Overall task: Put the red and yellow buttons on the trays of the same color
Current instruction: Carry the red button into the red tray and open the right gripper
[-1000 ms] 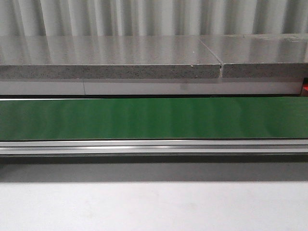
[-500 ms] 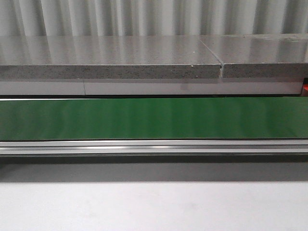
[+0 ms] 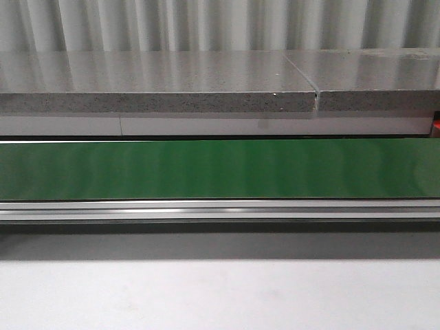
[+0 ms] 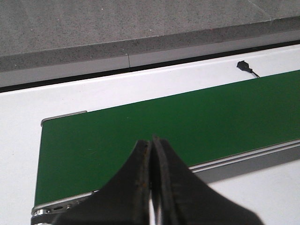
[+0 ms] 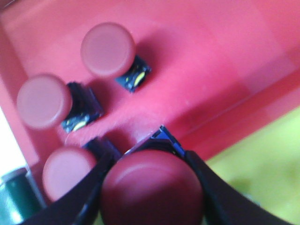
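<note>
Across the whole front view runs the green conveyor belt (image 3: 220,168), bare, with a silver rail (image 3: 220,210) along its near edge and a speckled grey stone counter (image 3: 158,86) behind it. White tabletop (image 3: 220,295) fills the foreground, and neither arm shows up in that shot.

Left wrist view has the same belt (image 4: 187,126) from an angle, its end sitting on the white surface, with a little black connector (image 4: 243,65) lying on the white strip past the far edge. The left gripper (image 4: 151,154) hangs over the belt with its two dark fingers pressed together, nothing between them.

Right wrist view is way more crowded. The red tray (image 5: 225,61) takes up most of the frame, and a yellow tray (image 5: 262,178) sits right beside it on one side. Three red buttons already sit inside the red tray: one (image 5: 108,50) toward the middle, another (image 5: 44,101) near the tray wall, and a third (image 5: 69,172) close to the gripper fingers. All have round red caps on black bases.

The right gripper (image 5: 152,187) is clamped around a fourth red button (image 5: 152,190), fingers hugging both sides of its cap, held just over the red tray's edge, near where the yellow one starts.
</note>
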Available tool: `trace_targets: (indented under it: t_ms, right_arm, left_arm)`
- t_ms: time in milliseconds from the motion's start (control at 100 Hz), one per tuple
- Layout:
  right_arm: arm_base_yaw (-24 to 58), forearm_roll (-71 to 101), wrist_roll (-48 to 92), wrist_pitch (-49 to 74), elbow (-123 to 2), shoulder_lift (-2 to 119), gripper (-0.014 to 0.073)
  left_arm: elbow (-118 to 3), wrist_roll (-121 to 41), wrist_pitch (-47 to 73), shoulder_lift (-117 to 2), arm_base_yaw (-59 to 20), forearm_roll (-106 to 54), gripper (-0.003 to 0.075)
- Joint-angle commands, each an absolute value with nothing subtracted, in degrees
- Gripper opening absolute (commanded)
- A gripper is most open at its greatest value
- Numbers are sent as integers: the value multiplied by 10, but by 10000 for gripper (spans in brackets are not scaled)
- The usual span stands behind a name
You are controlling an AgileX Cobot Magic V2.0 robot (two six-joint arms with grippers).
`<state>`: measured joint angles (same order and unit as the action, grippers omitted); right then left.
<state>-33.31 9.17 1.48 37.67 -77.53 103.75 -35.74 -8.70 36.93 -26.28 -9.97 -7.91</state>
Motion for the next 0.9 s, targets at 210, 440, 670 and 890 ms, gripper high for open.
trace_targets:
  t_ms: [210, 440, 670, 890]
  right_arm:
    - [-336, 116, 14, 335, -828, 1087, 60]
    - [-335, 129, 14, 311, -828, 1096, 155]
    - [-334, 130, 14, 311, -828, 1096, 526]
    - [-335, 130, 14, 317, -828, 1074, 551]
  left_arm:
    - [-374, -88, 326, -266, -104, -87, -20]
    - [-374, -88, 326, -266, -104, -87, -20]
    - [-374, -88, 326, -266, -104, -87, -20]
    - [-374, -88, 326, -266, -104, -87, -20]
